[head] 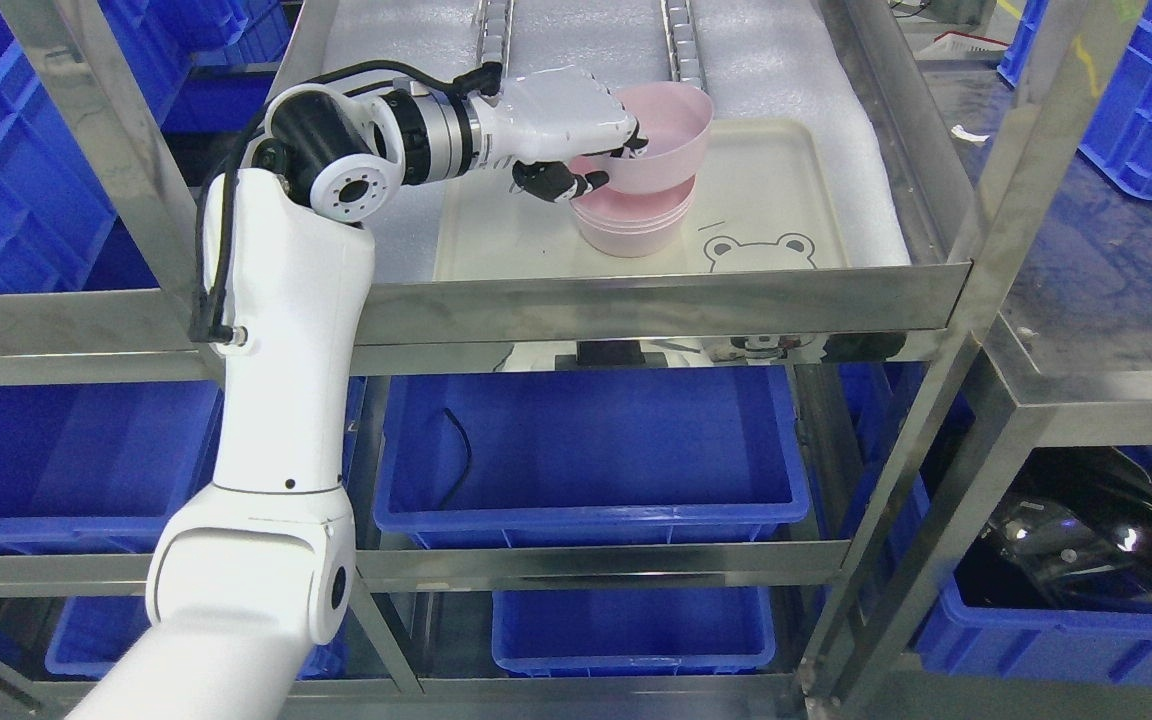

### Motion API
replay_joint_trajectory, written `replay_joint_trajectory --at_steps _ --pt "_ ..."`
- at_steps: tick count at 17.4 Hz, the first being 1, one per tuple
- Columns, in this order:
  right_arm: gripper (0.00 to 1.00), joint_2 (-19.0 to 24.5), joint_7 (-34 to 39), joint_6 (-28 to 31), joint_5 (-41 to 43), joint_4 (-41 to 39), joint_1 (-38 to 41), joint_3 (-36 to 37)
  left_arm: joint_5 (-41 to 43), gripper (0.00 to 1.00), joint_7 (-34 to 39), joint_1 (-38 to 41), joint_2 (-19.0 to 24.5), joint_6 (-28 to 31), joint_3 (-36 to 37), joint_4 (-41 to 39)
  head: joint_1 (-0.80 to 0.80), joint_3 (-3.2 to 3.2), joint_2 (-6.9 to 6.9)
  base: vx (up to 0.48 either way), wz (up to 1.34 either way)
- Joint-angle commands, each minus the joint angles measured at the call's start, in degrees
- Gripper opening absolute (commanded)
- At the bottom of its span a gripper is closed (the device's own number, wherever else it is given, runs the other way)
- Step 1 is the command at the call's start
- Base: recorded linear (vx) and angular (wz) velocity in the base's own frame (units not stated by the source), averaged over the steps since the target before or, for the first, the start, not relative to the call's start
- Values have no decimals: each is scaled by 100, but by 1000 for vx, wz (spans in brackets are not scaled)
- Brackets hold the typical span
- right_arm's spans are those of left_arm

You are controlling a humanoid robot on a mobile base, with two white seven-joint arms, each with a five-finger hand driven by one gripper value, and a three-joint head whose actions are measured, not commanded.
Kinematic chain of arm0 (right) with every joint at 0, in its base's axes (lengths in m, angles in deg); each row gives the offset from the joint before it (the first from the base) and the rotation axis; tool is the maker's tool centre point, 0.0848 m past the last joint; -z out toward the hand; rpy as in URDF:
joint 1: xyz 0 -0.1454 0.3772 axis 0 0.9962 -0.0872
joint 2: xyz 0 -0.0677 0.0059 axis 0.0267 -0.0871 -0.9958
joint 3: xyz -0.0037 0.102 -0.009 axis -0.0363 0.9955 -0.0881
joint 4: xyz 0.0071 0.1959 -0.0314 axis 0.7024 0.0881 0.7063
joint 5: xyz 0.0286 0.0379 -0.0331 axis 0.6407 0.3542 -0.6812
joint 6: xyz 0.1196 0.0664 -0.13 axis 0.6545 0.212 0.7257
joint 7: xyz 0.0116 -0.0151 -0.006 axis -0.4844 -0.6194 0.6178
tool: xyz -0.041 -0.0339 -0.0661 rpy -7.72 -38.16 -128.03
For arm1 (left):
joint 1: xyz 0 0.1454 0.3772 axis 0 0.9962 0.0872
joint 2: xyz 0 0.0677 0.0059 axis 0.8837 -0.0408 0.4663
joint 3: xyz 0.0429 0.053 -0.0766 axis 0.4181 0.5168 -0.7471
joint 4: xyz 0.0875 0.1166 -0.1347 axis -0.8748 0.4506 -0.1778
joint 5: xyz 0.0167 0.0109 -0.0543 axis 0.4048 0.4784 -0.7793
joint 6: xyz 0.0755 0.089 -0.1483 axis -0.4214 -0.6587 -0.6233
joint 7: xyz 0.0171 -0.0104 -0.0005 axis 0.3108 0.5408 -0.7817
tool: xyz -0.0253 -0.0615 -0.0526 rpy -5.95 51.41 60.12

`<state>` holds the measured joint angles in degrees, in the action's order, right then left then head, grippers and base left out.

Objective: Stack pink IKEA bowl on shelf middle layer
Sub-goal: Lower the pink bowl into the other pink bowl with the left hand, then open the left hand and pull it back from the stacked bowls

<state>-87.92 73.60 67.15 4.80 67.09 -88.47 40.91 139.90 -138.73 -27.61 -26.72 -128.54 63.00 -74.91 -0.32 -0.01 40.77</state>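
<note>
our left hand [576, 130] grips a pink bowl [671, 135], tilted over the stacked bowls [636, 222] on the tray [786, 190].

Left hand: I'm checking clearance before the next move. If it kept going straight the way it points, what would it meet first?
The left hand points right, gripping the tilted pink bowl above the stack. Beyond the bowl, probably the shelf's right post; depth is unclear.

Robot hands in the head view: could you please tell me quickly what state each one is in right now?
Left robot hand: shut on the tilted pink bowl, above the stack of pink bowls on the tray.
Right robot hand: not in view.
</note>
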Motion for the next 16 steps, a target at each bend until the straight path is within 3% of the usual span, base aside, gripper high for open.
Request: replay_joint_trajectory --at_steps 1,9,14,16 --pt "100 -100 -1 2 0 -100 123 0 -30 7 -206 -29 100 1 -89 -74 0 0 0 0 0" --pt "100 -100 -1 2 0 -100 123 0 -110 10 -295 252 100 1 16 -189 0 0 0 0 0" --pt "100 -100 -1 2 0 -100 123 0 -48 43 -251 174 100 1 8 -189 0 0 0 0 0" --pt "100 -100 -1 2 0 -100 123 0 -74 61 -181 16 100 1 -89 -189 0 0 0 0 0"
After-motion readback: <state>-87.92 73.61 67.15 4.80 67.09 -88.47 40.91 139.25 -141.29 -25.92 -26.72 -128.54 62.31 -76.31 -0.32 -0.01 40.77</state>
